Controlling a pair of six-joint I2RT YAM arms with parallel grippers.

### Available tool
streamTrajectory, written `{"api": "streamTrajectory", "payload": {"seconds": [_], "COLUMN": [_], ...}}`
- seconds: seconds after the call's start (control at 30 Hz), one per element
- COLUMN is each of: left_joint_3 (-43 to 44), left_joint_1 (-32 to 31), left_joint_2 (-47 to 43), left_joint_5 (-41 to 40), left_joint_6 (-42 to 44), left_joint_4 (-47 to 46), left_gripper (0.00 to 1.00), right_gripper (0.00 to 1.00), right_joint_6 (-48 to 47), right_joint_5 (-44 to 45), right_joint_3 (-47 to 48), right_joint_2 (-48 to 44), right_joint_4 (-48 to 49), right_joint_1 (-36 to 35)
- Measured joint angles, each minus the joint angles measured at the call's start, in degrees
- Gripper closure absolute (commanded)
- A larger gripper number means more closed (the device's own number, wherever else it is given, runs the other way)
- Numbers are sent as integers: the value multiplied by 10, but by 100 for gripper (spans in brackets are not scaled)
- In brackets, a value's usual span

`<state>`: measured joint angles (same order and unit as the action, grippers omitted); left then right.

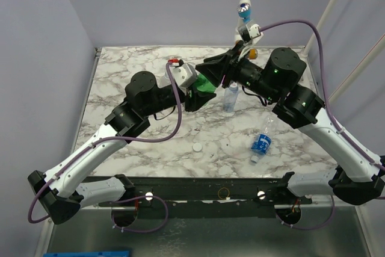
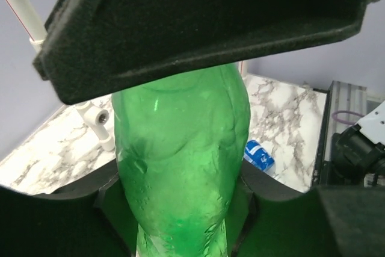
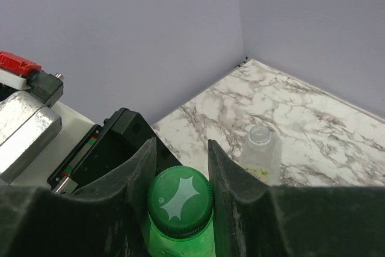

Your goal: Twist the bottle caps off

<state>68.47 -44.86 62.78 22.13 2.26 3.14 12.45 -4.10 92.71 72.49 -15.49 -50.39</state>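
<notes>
The green bottle (image 1: 206, 85) is held off the table, between the two arms. My left gripper (image 1: 200, 93) is shut on its body; in the left wrist view the green bottle (image 2: 180, 154) fills the gap between the jaws of the left gripper (image 2: 180, 209). My right gripper (image 1: 219, 71) is shut on the green cap (image 3: 180, 201), with a finger (image 3: 231, 179) pressed on each side. The tall clear bottle (image 1: 230, 98) stands upright with its neck open, and it shows in the right wrist view (image 3: 260, 156). A small clear bottle with a blue label (image 1: 260, 143) lies on its side. A white cap (image 1: 197, 147) lies loose.
White pipes with a blue valve (image 1: 243, 10) and an orange part (image 1: 253, 53) stand at the back right of the marble table (image 1: 132, 70). A white pipe fitting (image 2: 99, 120) shows in the left wrist view. Purple walls close the left and back.
</notes>
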Motion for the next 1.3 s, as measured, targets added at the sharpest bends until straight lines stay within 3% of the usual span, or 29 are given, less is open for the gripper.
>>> {"api": "streamTrajectory", "payload": {"seconds": [0.07,0.17,0.33,0.6,0.83,1.17,1.3], "left_joint_3": [0,0,-5,-14,-14,-14,-14], "left_joint_1": [0,-1,-3,-3,-3,-3,-3], "left_joint_2": [0,0,-2,-3,-3,-3,-3], "left_joint_5": [-1,-5,-42,-111,-126,-127,-125], "left_joint_6": [5,16,38,52,53,45,37], "left_joint_4": [2,9,10,-3,-10,-9,-9], "left_gripper": [80,88,93,95,95,95,95], "right_gripper": [42,33,32,34,46,99,99], "right_joint_6": [0,3,16,32,40,45,43], "right_joint_5": [2,18,64,83,83,83,76], "right_joint_3": [1,19,76,101,101,89,89], "right_joint_2": [1,11,30,36,49,49,49], "right_joint_4": [-1,-9,-38,-71,-83,-74,-70], "right_joint_1": [0,0,0,1,1,1,1]}}
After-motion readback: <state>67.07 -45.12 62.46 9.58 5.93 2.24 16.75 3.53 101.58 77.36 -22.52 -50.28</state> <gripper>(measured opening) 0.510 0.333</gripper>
